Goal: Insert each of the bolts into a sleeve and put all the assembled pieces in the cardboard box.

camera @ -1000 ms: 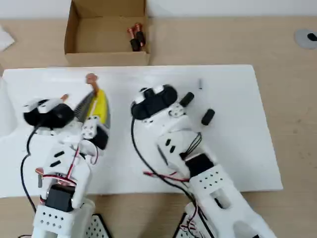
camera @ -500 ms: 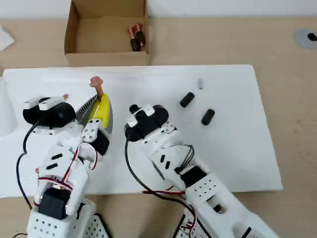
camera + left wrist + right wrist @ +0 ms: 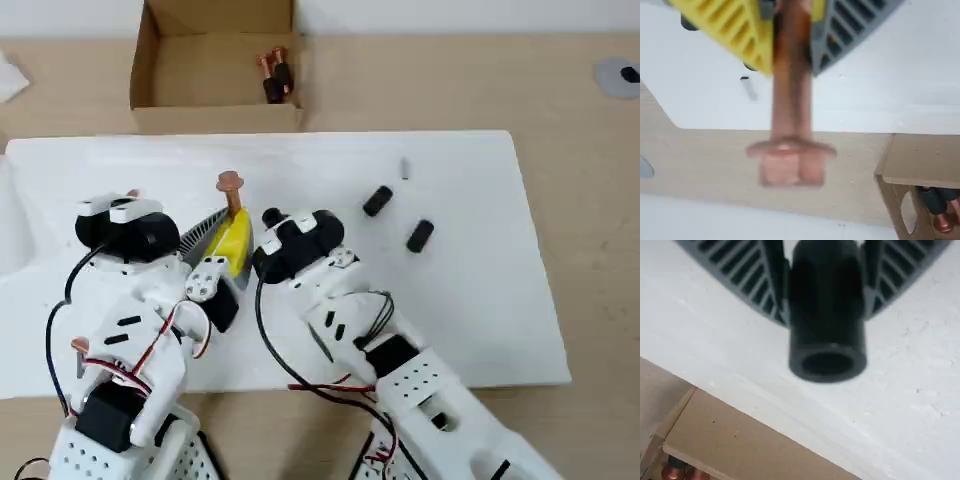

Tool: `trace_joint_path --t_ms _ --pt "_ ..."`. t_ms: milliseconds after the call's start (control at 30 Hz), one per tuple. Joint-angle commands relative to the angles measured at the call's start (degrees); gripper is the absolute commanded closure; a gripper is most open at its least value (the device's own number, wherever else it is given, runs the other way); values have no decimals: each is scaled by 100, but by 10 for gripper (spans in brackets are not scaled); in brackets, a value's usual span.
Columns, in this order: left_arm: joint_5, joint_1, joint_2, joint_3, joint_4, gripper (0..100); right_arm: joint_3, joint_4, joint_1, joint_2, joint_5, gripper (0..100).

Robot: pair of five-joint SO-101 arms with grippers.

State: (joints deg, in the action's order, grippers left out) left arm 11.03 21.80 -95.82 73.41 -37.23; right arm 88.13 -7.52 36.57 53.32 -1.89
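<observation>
- A wooden table (image 3: 580, 150) carries a white board (image 3: 470, 310). A cardboard box (image 3: 215, 119) stands on the table just beyond the board's far edge.
- The box is open at the top. It holds assembled pieces (image 3: 275, 76), copper bolts in black sleeves, lying together against the wall on the right arm's side.
- Left gripper (image 3: 792, 40): the yellow and grey fingers are clamped on the shank of a copper bolt (image 3: 791, 115). It is held above the board with its head pointing toward the box.
- Right gripper (image 3: 825, 270): the fingers are closed around a black sleeve (image 3: 827, 320) above the board, its open bore facing away from the wrist.
- Two loose sleeves (image 3: 377, 200) (image 3: 420, 236) lie near each other on the board, on the right arm's side.
</observation>
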Motion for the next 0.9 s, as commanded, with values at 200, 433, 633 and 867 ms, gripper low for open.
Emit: trace_joint_path --t_ms 200,433,633,867 --pt "132 -475 -48 721 1486 996 -31 -123 242 154 105 989" --pt "519 -774 -66 1134 1873 996 -48 -132 391 154 325 989" --pt "844 -387 -75 1116 1582 996 -171 -123 391 154 334 989" --pt "1055 -290 -75 1152 1538 996 -286 -97 391 154 563 989"
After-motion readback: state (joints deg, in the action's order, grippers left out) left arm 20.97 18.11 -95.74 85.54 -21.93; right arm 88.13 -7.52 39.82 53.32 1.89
